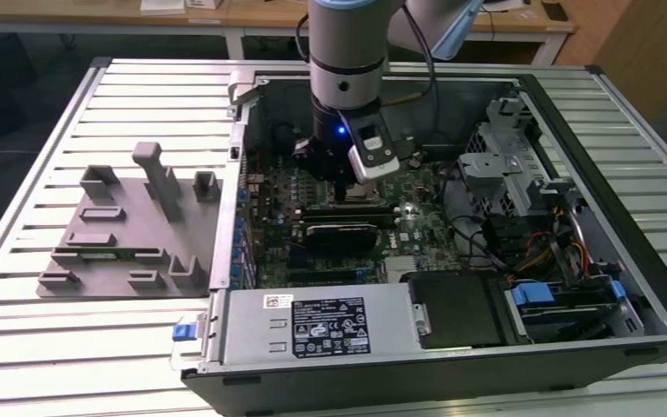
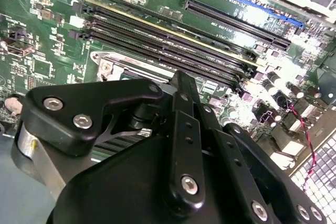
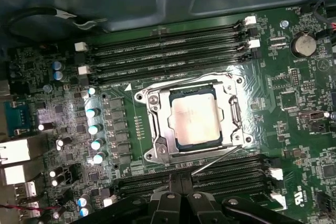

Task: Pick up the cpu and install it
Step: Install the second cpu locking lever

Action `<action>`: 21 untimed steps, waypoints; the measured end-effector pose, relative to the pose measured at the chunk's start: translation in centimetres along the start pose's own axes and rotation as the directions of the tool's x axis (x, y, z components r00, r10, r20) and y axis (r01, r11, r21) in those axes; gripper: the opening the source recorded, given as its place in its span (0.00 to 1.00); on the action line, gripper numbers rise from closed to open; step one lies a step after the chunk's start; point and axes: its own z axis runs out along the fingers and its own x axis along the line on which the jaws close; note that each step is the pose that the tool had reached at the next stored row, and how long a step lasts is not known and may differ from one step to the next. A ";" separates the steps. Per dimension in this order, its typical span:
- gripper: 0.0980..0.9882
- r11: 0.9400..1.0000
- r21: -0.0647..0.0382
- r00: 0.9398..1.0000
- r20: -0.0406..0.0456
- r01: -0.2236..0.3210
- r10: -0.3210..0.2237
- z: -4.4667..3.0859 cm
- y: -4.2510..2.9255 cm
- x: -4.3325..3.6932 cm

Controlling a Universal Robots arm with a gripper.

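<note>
Slatted counter [image 1: 32, 287] carries an open computer case [image 1: 611, 200]; the cpu [image 3: 195, 117] sits in its motherboard socket [image 3: 152, 129], fingers' state unclear

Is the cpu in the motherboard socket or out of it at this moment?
In. The first wrist view shows the cpu lying flat inside the socket's metal frame, silvery top up.

The counter [image 1: 79, 347] is a pale surface of parallel slats. Two items rest directly on it. An open computer case [image 1: 450, 365] lies on its side toward the exterior view's right. A grey plastic holder tray [image 1: 136, 234] lies flat toward the exterior view's left, just beside the case.
</note>
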 end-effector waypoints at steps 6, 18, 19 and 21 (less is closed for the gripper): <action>0.01 0.999 -0.037 1.000 -0.007 0.001 -0.001 0.15 -0.56 0.15; 0.01 0.996 -0.091 1.000 -0.016 0.000 -0.002 0.34 -1.24 0.34; 0.01 0.996 -0.091 1.000 -0.016 0.000 -0.002 0.34 -1.24 0.34; 0.01 0.996 -0.091 1.000 -0.016 0.000 -0.002 0.36 -1.26 0.34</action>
